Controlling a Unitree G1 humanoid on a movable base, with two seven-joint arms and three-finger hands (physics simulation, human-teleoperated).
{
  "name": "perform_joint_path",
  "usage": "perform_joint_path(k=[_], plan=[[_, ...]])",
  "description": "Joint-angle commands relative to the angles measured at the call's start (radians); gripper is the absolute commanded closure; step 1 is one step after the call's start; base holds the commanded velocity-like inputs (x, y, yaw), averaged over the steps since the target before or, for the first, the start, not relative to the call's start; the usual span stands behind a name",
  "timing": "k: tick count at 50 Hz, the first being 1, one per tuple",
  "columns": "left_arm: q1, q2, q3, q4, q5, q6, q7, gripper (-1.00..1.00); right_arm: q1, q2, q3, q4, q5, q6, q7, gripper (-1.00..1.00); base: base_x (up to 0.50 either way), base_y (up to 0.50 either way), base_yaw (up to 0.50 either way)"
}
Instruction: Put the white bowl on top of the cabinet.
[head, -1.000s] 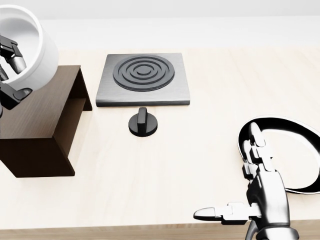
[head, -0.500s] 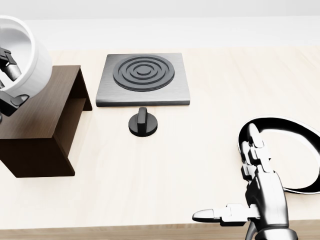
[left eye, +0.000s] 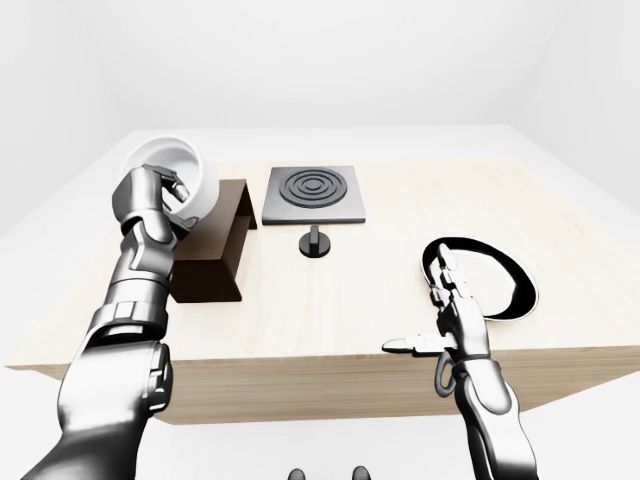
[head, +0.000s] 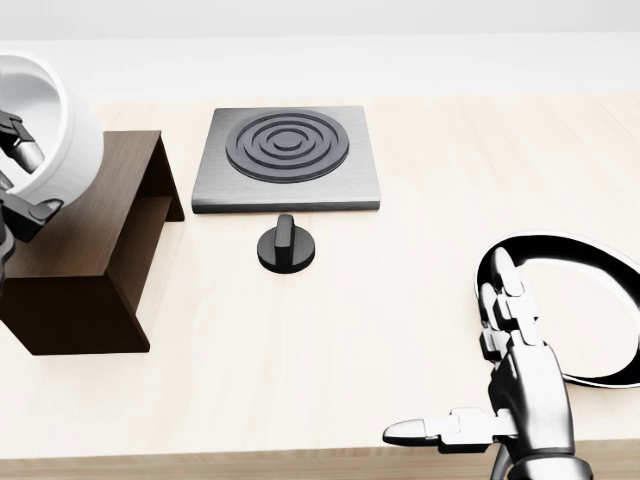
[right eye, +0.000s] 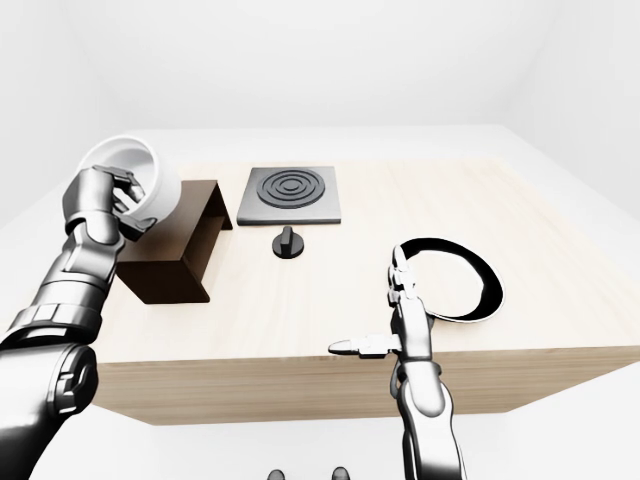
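The white bowl (left eye: 178, 175) is tilted, its opening turned toward the camera, held just above the left end of the dark brown cabinet (left eye: 213, 252). My left hand (left eye: 152, 200) is shut on the bowl's rim, fingers curled inside it. In the head view the bowl (head: 52, 120) sits at the far left edge over the cabinet (head: 90, 255). My right hand (head: 478, 385) hovers open low on the right, fingers straight up and thumb pointing left, holding nothing.
A square grey hob with black rings (head: 288, 156) lies at the top middle of the wooden table (head: 330, 330), with a black knob (head: 286, 246) just below it. A black-rimmed white plate (head: 590, 310) lies behind my right hand.
The bowl and my left hand have drifted left and slightly down toward the cabinet top. The right hand has barely moved.
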Motion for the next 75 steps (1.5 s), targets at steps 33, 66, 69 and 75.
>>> perform_joint_path(k=[33,66,69,75], plan=[[-0.034,-0.028,-0.023,0.126,0.037,0.0,0.127,1.0,0.006,-0.001,0.009,0.007,-0.004,-0.008,0.007,-1.0,0.0,0.0,0.0],[-0.057,-0.036,-0.026,0.126,0.038,0.0,0.14,-1.0,0.007,0.0,0.018,0.009,-0.011,-0.006,0.009,-1.0,0.0,0.0,0.0],[-0.055,-0.037,-0.024,0.125,0.037,0.0,0.141,-1.0,0.008,0.0,0.02,0.011,-0.012,-0.009,0.01,-1.0,0.0,0.0,0.0],[-0.047,-0.039,-0.024,0.116,0.035,0.0,0.142,-1.0,0.009,0.001,0.024,0.017,-0.016,-0.013,0.009,-1.0,0.0,0.0,0.0]])
